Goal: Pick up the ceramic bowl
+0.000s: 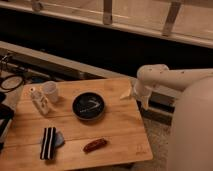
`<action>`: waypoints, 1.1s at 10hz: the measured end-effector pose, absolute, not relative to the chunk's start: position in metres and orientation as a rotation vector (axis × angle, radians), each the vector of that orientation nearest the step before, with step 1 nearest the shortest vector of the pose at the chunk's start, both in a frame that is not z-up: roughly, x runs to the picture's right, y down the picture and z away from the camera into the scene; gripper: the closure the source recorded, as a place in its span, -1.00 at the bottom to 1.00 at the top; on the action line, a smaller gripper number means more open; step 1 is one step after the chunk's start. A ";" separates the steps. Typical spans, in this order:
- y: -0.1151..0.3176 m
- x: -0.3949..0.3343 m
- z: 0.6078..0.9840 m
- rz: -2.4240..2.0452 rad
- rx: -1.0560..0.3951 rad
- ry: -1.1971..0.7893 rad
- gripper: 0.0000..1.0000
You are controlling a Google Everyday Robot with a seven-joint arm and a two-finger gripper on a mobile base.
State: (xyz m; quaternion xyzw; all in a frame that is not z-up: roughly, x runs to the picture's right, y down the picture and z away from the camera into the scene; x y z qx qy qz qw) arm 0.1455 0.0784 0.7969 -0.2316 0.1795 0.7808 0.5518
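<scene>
The ceramic bowl (pixel 88 106) is round, shallow and glossy black with pale streaks inside. It sits upright near the middle of the wooden table (pixel 122 131). My white arm (pixel 160 79) reaches in from the right and bends down at the table's right edge. My gripper (pixel 131 93) is at that end of the arm, over the table's right edge, well to the right of the bowl and apart from it. It holds nothing that I can see.
A small white cup (pixel 50 91) and a pale bottle-like object (pixel 39 101) stand left of the bowl. A black-and-white striped object (pixel 48 143) and a reddish-brown oblong item (pixel 95 145) lie near the front. A dark ledge (pixel 75 45) runs behind. Cables (pixel 11 80) lie at left.
</scene>
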 end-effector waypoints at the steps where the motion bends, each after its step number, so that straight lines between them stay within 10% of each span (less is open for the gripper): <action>1: 0.076 0.142 0.796 1.831 -0.545 0.423 -0.74; 11: 0.077 0.104 0.796 1.684 -0.579 0.425 -0.74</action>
